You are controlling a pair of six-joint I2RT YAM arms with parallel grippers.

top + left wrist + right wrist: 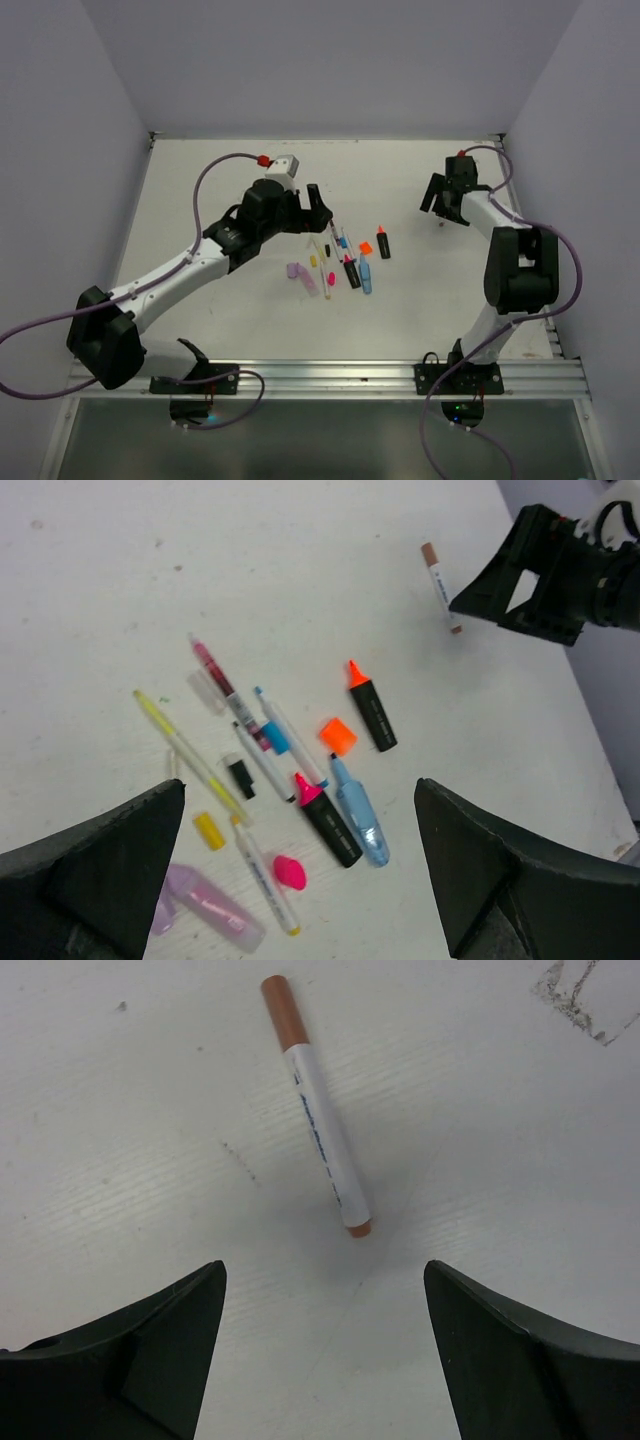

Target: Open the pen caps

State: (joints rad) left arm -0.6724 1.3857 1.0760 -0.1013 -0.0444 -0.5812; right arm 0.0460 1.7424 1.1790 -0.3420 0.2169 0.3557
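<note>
The left gripper (318, 203) hovers over the white surface (300, 560) with its jaws wide apart and nothing between them. Below it, in its wrist view, lies a loose cluster of pens.

- **Left of the cluster:** a lilac highlighter (215, 908) is partly hidden behind the left finger, so I cannot tell whether its cap is on.
- **Beside it:** a yellow cap (208, 830) lies loose, close to a thin yellow pen (190, 758). A pink cap (290, 872) rests apart from any pen.
- **Middle:** a blue cap (275, 737) sits among several thin pens that lie side by side.
- **Right of those:** the pink highlighter (330, 825) shows its bare tip, with a blue highlighter (362, 825) just beside it.
- **Further right:** an orange cap (338, 735) lies loose between these two and the orange highlighter (375, 715), whose tip is also bare.

Well apart from the cluster, on the right, a white marker (325, 1140) lies alone on the surface. Its brown cap (286, 1012) is on, at the end pointing away from the right gripper (325, 1272). That gripper has its jaws spread and holds nothing, and the marker lies just ahead of the gap between its fingers, untouched.
</note>
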